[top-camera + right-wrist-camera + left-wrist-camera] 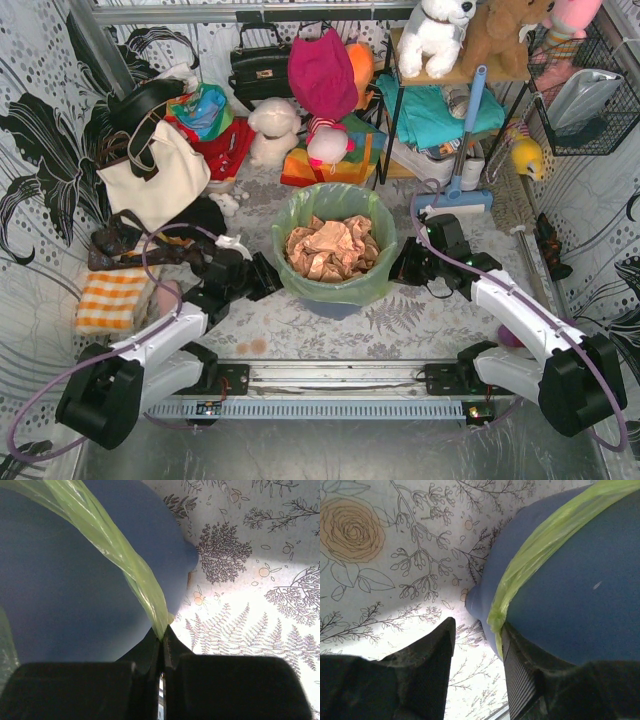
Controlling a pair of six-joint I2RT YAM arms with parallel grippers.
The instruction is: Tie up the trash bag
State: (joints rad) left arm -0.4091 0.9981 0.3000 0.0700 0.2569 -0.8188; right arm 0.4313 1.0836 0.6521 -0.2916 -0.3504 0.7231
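Middle of the tabletop [300, 335]: light-green trash bag [350, 288] lines a round blue-grey bin [335, 308], mouth open, crumpled brown paper [330, 250] filling it. At the bin's right wall, right pincer [398, 268] has its jaws pressed together on a twisted strand of bag film, which runs taut up across the bin's side. At the bin's left wall, left pincer [268, 282] has its jaws apart at a middling gap. A green strand comes down against the inner face of one finger [520, 670], not clamped. A cream tote bag [155, 180] sits toward the far left edge.
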